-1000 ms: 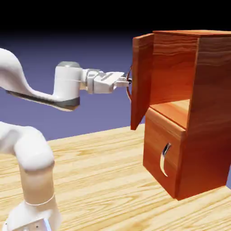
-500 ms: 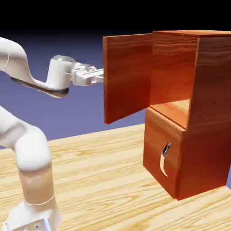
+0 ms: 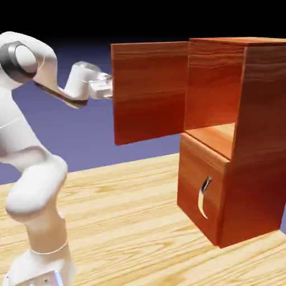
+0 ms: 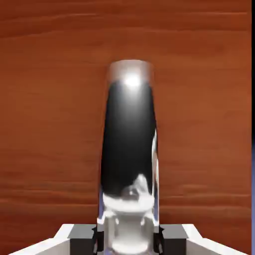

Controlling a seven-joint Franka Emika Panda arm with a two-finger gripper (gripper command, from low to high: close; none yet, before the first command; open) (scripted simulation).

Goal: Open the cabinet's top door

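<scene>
The gripper is clamping the handle (firmly, it seems). Good pulling is needing a gentle arc, with the top door facing the fingertips squarely.

Backdrop: plain blue-violet, darkening to black along the top
Tabletop: pale yellow wood with streaky grain
Light: bright

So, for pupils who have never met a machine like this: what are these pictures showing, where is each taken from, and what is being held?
The exterior view looks on from beside a white jointed robot arm. On the pale wooden table stands a glossy reddish-brown wooden cabinet, its top door swung wide open. The lower panel, with a curved silver handle, is closed.

The hand view looks along the gripper. Its two fingertips are closed on the top door's shiny curved handle.
</scene>
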